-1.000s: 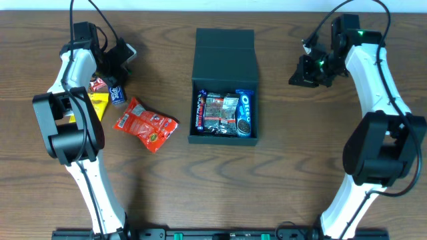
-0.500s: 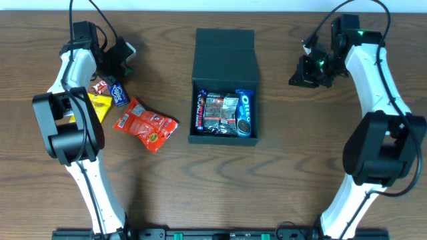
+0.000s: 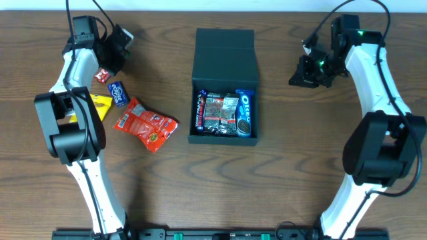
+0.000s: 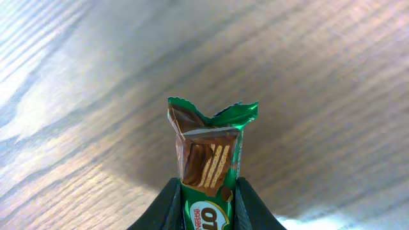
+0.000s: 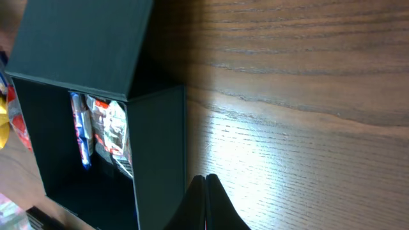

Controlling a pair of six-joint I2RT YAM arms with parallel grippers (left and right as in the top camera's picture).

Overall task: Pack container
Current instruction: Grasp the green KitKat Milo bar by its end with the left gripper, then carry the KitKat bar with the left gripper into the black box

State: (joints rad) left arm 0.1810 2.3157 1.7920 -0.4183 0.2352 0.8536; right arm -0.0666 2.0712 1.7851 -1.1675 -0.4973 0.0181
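Left gripper: the left gripper [image 4: 208, 201] is clamped on the lower part of a green wafer packet [image 4: 208, 150]. The packet's crimped top sticks out past the fingertips, and its shadow falls on the wooden table [image 4: 332, 76] beyond.
Right gripper: the right gripper [image 5: 205, 185] has its fingers pressed together with nothing between them.
Container: the container [image 3: 222, 139] is a black box, well off to the left gripper's right and to the right gripper's left, between the two. It is open, with the lid flap [image 3: 225, 53] laid back on the far side.
Already packed: an Oreo packet [image 3: 245, 113], silver packets [image 3: 222, 110] and a dark blue one sit side by side in the box.
Left to pack: a large red packet [image 3: 145, 123], a yellow packet [image 3: 100, 107], a small blue packet [image 3: 117, 92] and a small red-and-white packet [image 3: 101, 75] lie on the table. All are near the left gripper, on the side toward its arm's base.
Progress: by my judgement roughly halfway. The held wafer packet must cross to the box, four loose packets follow, and the lid needs closing.
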